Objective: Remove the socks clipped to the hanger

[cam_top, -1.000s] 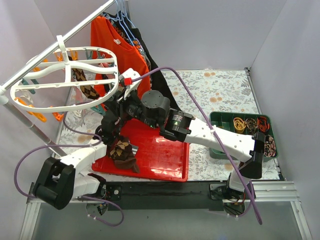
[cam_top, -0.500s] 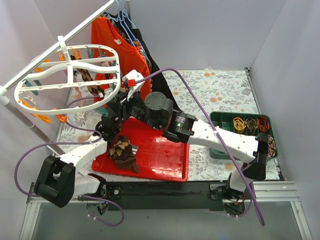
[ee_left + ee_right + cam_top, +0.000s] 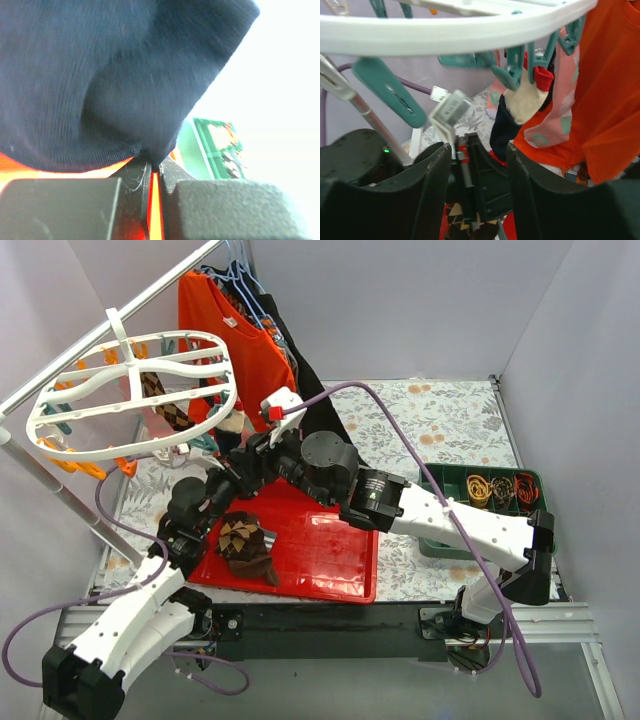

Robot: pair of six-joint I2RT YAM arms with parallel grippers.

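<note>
The white oval hanger [image 3: 40, 412] hangs from the rail at the upper left, and its rim [image 3: 445, 35] crosses the top of the right wrist view. A navy sock [image 3: 502, 130] with a cream and red end hangs from a teal clip [image 3: 512, 75], beside a pink sock [image 3: 555, 115]. A brown argyle sock [image 3: 172, 412] is clipped further left. My left gripper [image 3: 156, 170] is shut on the navy sock's [image 3: 100, 85] lower edge, under the hanger's near right side [image 3: 222, 483]. My right gripper [image 3: 477, 150] stands open just below the rim [image 3: 255, 452], holding nothing.
A red tray [image 3: 320, 560] lies under both arms with an argyle and a dark sock [image 3: 245, 545] piled on it. An orange shirt [image 3: 235, 340] and a black garment hang on wire hangers behind. A green bin [image 3: 435, 480] of bands sits at the right.
My left gripper has shut on the navy sock. My right gripper's fingers have opened wider. The hanger has swung a little up and left, and the left arm's base link has shifted.
</note>
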